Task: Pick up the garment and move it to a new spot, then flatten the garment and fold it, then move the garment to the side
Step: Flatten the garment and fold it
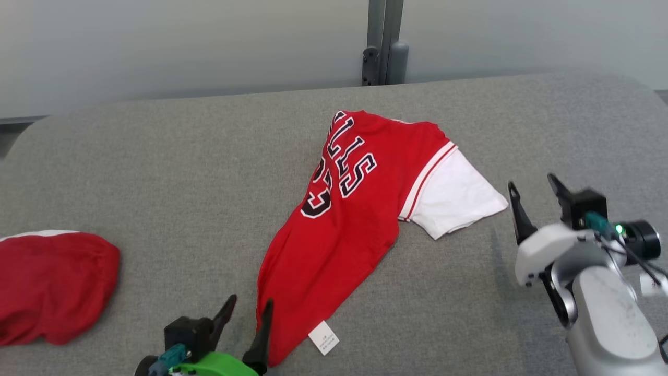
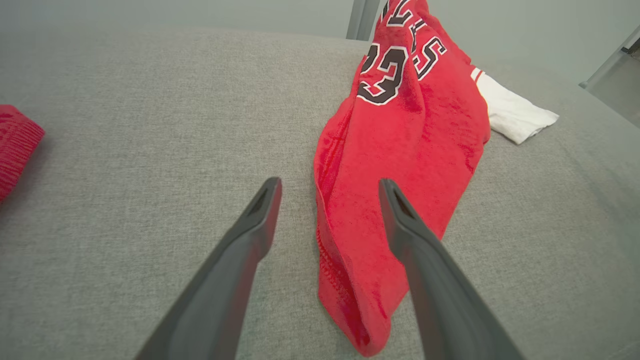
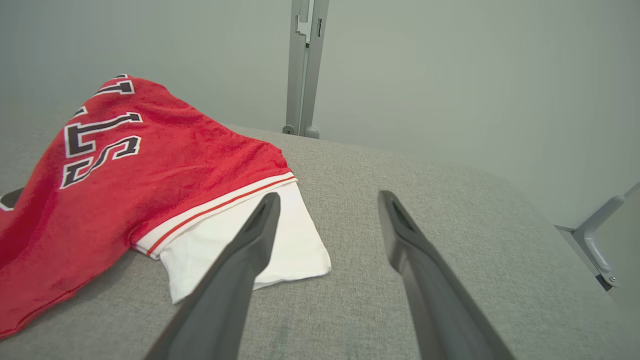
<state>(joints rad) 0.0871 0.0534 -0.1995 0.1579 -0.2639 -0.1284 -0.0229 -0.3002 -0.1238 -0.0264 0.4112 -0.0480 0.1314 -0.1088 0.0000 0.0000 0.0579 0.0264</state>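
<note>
- The red jersey (image 1: 344, 219) lies rumpled on the grey padded table (image 1: 156, 172). It is doubled over lengthwise, so its lettering bunches along one long edge.
- One white sleeve (image 1: 454, 201) pokes out flat from the jersey's side, and a small white label (image 1: 323, 338) shows at its near hem.
- Your left gripper (image 1: 250, 300) holds nothing. Its jaws stand wide, straddling the jersey's near hem corner, which runs up between the two fingers (image 2: 250, 240) in the left wrist view. I cannot tell whether they touch the cloth.
- Your right gripper (image 1: 531, 180) is just as wide and empty, just beside the tip of the jersey's white sleeve and apart from it.
- I judge you are early in the task: nothing is flattened, no tidy fold exists, and the move aside is not yet done. Whether the jersey already sits in its new spot cannot be told.
- A second red garment (image 1: 52, 287) rests well apart from the jersey, out on your left gripper's side.
</note>
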